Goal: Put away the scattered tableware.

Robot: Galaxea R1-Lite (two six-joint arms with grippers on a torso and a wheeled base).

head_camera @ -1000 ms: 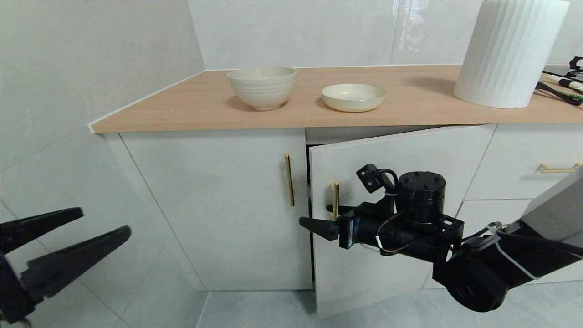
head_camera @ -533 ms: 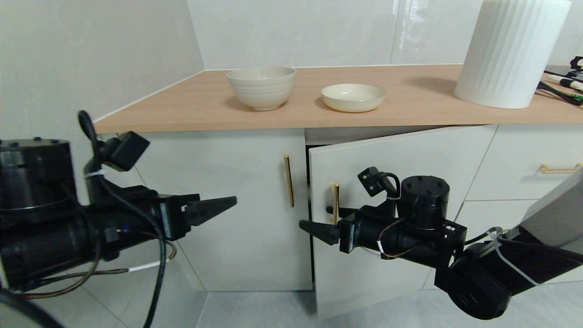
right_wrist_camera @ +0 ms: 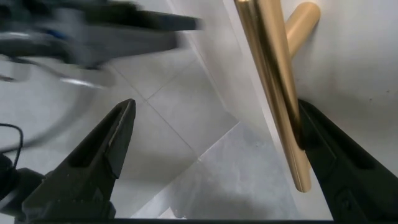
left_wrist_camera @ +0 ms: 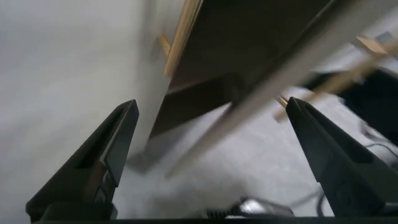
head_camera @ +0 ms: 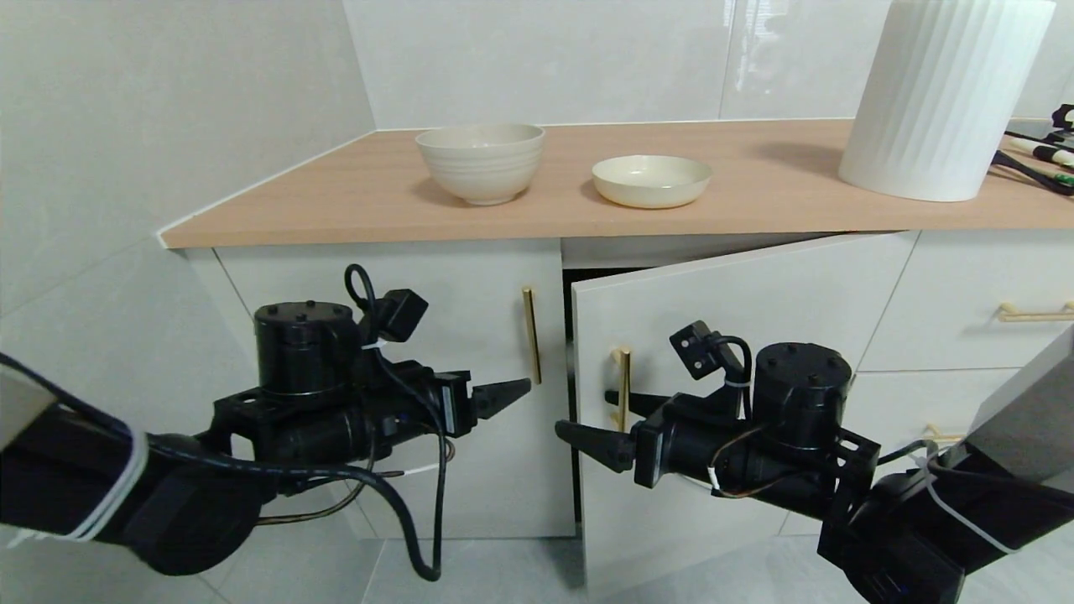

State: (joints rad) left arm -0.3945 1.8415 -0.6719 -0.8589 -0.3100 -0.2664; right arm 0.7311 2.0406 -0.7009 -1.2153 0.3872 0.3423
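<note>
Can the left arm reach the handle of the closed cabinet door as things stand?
Probably yes. The left gripper, its fingers open, sits just short of the closed door's handle, level with its lower end, with nothing between them. The right gripper is at the ajar door's handle, off that path.

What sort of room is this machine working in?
Most likely a kitchen: a wooden countertop carries a bowl and a shallow dish, with white cabinets below, one door ajar.

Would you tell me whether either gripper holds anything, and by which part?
Nothing held: the left gripper is open; the right gripper is open around the gold bar door handle.
</note>
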